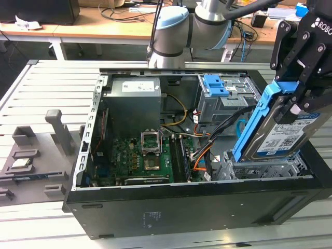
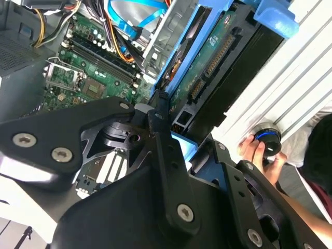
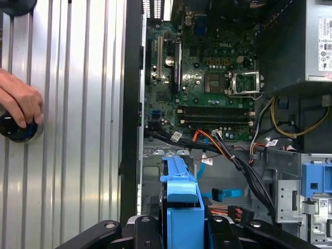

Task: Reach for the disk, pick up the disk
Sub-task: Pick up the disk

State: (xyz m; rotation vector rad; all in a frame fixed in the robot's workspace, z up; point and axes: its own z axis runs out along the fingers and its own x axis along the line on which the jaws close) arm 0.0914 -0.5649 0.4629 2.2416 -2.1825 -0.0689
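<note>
Black jaws clamped on the disk, gripper at its upper end in the exterior view, blue bracket pinched between the fingers. Disk held tilted and lifted clear of the metal drive cage at the near corner of the open computer case, towards the exterior view's right; silver face with white-and-blue label turned outward, lower end above the cage walls.

Seen from the first wrist view: blue bracket rising between the black gripper links, motherboard beyond with its empty processor socket, orange and black cables, and a blue caddy fixed to the inner cage. Seen from the second wrist view: green circuit-board underside of the disk with its connector row, hidden in the exterior view.

Shown in both wrist views and not in the exterior view: a person's hand resting on a dark round knob with a blue ring, on the table beside the case.

Farther out in the exterior view: grey power supply at the case's back, second blue caddy on the upper bay, robot arm behind. Slatted aluminium table beneath, grey fixture on it towards the exterior view's left. Wooden desks with cables in the background.
</note>
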